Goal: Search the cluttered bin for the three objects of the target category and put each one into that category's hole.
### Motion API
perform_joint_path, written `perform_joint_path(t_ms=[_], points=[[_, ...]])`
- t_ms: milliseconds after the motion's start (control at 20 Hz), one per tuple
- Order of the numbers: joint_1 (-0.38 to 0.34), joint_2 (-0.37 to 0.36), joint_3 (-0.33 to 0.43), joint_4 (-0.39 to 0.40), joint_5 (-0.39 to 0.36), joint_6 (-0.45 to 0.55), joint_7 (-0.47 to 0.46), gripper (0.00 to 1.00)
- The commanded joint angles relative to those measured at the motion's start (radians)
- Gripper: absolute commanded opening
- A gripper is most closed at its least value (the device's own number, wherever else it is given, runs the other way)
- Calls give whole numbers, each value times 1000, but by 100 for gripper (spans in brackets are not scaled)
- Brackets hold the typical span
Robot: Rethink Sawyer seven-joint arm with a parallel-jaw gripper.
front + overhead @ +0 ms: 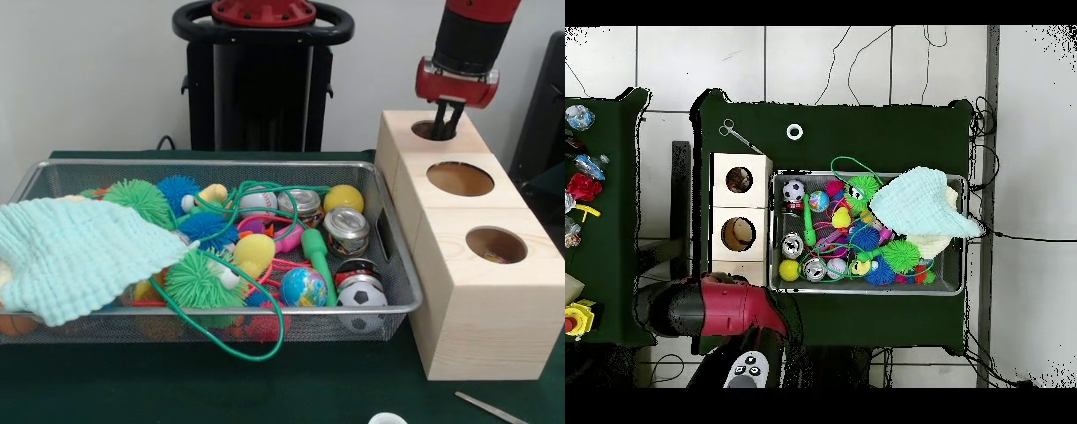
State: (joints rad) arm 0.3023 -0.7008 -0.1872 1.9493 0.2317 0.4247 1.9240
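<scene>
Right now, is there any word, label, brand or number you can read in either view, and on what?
None can be read.
Two small metal cans with printed labels: print too blurred.
Blue-green globe ball: map pattern only, no legible words.
Three-hole pale wooden box: no markings.
Gripper at the box's far hole: no visible text.

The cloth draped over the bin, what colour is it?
Pale mint green cloth, clearest in the front view.
</scene>
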Motion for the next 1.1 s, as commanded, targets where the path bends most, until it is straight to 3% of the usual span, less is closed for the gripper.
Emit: perform_joint_path(t_ms=[50,250,400,550,750,900,1100], points=[[-37,-149,43,-36,28,238,154,0],[-53,-204,32,-20,21,294,142,0],[-112,-199,47,-7,-5,254,58,0],[-247,-133,109,-11,-66,122,-94,0],[-368,-17,160,-85,-179,13,-178,0],[-456,40,215,-117,-250,-67,-196,0],[-520,57,241,-145,-349,-62,-190,0]])
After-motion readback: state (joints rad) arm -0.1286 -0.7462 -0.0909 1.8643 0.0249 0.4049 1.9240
